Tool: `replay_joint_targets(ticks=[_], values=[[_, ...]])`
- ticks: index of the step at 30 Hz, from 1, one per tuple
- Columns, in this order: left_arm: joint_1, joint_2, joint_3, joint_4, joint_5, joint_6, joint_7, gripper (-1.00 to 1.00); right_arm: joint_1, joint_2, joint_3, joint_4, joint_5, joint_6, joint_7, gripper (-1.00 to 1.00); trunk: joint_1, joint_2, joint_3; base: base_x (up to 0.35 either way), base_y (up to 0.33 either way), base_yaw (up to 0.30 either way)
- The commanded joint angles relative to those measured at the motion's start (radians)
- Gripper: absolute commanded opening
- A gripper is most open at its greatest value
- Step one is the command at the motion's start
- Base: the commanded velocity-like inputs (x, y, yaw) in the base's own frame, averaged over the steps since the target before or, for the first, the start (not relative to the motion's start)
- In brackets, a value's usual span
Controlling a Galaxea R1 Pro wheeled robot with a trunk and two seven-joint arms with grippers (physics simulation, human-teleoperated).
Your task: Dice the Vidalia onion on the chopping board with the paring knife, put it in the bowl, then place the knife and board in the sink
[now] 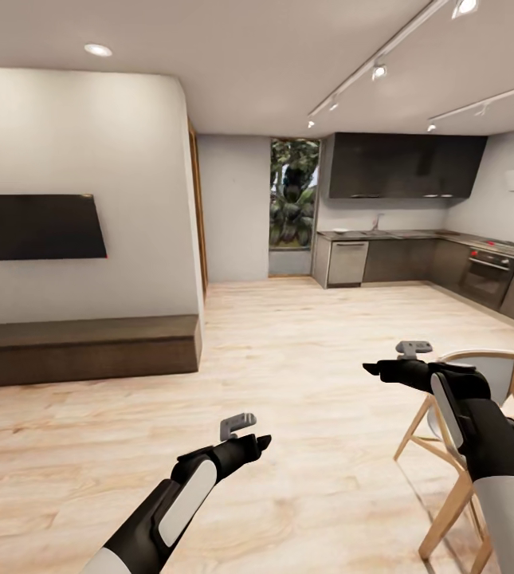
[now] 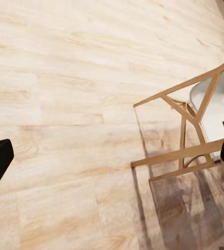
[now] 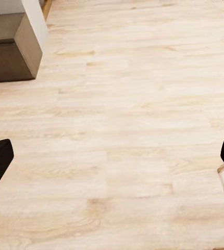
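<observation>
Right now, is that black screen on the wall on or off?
Apparently off: the wall screen is uniformly dark, with no picture or glow visible.

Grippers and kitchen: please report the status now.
Left gripper and right gripper open, empty, over wood floor. Kitchen countertop far ahead; sink too small to tell. Wooden chair close at the right arm.

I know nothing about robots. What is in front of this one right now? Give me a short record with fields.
Place: open room with pale wooden plank floor
Far end: kitchen with dark grey cabinets and grey countertop
Left wall: black flat screen above a long brown bench
Near right: light wooden chair with white seat
Left gripper: jaws open, empty
Right gripper: jaws open, empty
</observation>
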Motion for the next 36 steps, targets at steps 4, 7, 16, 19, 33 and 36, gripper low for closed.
replay_joint_targets(ticks=[4,7,16,19,33,36], values=[[0.0,0.0,-0.002,-0.002,0.011,0.001,0.009,1.0,0.0,0.0,-0.001,-0.001,-0.002,0.005,0.003,1.0,0.001,-0.001,0.0,0.348,-0.088,0.0],[0.0,0.0,-0.002,-0.001,0.01,0.001,0.01,1.0,0.0,0.0,-0.001,-0.001,-0.002,0.005,0.003,1.0,0.001,-0.001,0.0,0.348,-0.09,0.0],[0.0,0.0,-0.002,-0.001,0.008,0.001,0.01,1.0,0.0,0.0,-0.002,-0.001,-0.002,0.008,0.003,1.0,0.001,-0.001,0.0,0.348,-0.091,-0.108],[0.0,0.0,-0.002,-0.001,0.008,0.001,0.011,1.0,0.0,0.0,-0.002,-0.001,-0.002,0.008,0.003,1.0,0.001,-0.001,0.0,0.348,-0.073,-0.268],[0.0,0.0,-0.002,-0.001,0.008,0.001,0.011,1.0,0.004,-0.003,-0.002,0.0,-0.003,0.004,0.007,1.0,0.001,-0.001,0.0,0.348,-0.008,-0.063],[0.0,0.0,-0.002,-0.001,0.008,0.001,0.011,1.0,0.004,-0.003,-0.002,0.0,-0.003,0.004,0.007,1.0,0.001,-0.001,0.0,0.348,0.0,-0.001]])
